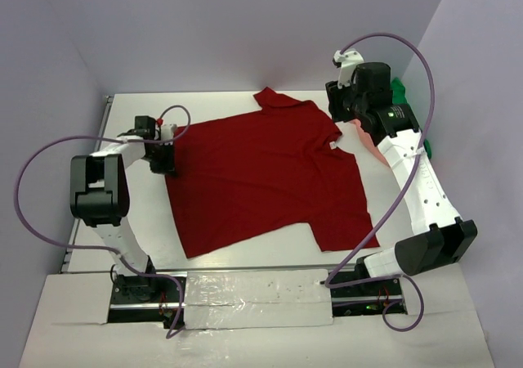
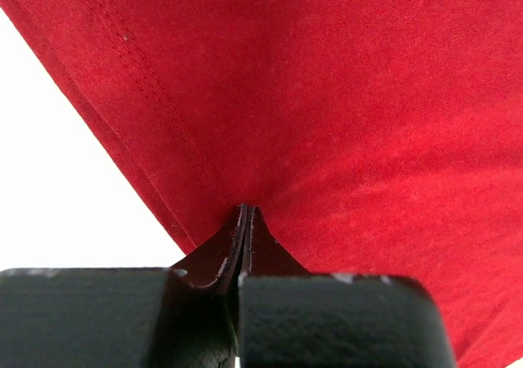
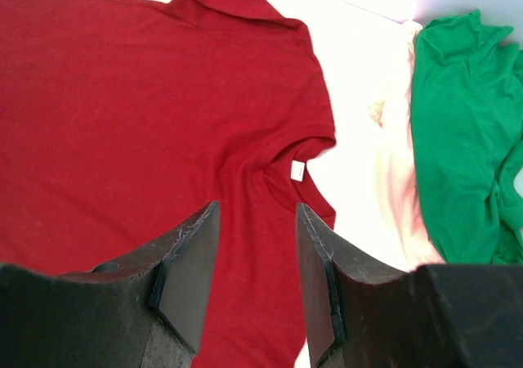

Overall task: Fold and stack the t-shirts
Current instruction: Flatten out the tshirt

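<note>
A dark red t-shirt (image 1: 261,180) lies spread flat on the white table (image 1: 131,221), with its collar and small pale neck label (image 3: 297,170) toward the right. My left gripper (image 1: 163,162) is at the shirt's left hem. In the left wrist view its jaws (image 2: 245,211) are pressed together on the dark red t-shirt (image 2: 343,98) just inside the stitched edge. My right gripper (image 3: 257,208) hangs open above the cloth just short of the collar, with nothing between its fingers. A bright green t-shirt (image 3: 466,131) lies crumpled on a salmon pink t-shirt (image 3: 400,204) at the table's right side.
The green t-shirt (image 1: 400,90) and the pink t-shirt (image 1: 369,145) are mostly hidden behind the right arm in the top view. Lilac walls close the table at the back and sides. A taped white strip (image 1: 261,298) runs between the arm bases.
</note>
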You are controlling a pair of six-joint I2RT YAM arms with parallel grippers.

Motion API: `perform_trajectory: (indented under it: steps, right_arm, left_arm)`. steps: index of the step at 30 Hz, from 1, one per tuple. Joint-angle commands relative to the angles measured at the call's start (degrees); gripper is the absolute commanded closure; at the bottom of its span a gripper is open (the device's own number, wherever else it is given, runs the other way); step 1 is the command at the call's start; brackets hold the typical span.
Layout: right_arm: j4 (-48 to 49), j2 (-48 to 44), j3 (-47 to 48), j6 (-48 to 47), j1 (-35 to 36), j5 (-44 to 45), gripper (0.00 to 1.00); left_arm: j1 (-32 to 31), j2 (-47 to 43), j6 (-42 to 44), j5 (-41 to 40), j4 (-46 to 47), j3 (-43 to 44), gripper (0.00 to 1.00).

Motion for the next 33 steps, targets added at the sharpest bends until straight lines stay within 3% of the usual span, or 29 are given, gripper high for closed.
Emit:
perform_trajectory:
  steps: [1,13,15,16,19,23,26,33]
  right_arm:
    - [0.6,-1.2,0.3,0.1,-0.5,-0.6,0.5]
    - [2.6,0.8,-3.3,-0.9,-0.5,-0.1,0.5]
    - [3.2,1.9,-4.6,-1.0,-0.5,-1.4,0.49]
    - [4.3,3.2,-5.0,-1.4,-0.5,-3.3,0.49]
    - [6.0,6.1,-6.2,-2.3,-0.5,-5.6,0.48]
    - [7.4,15.2,-2.7,-3.2,-0.4,-7.5,0.48]
    - [6.6,20.0,0.9,-3.0,-0.3,-9.1,0.49]
    - [9.6,31.7,6.2,-7.7,2.9,-8.3,0.49]
  left_arm:
    - [3.1,-0.8,5.0,-4.7,-5.7,-2.0,1.0]
    - [6.2,-2.1,9.2,-5.5,-6.3,-1.6,0.97]
    - [6.2,-2.7,9.4,-4.1,-6.3,-1.0,0.81]
    - [6.1,-3.1,9.3,-3.3,-6.2,-0.4,0.62]
    - [6.0,-4.5,8.8,1.3,-6.5,1.2,0.46]
    - [5.7,-7.8,7.2,7.5,-4.6,3.6,0.44]
    - [5.6,-11.6,4.8,9.5,2.2,2.0,0.44]
    - [5.6,-13.0,-4.8,-0.9,15.9,1.0,0.44]
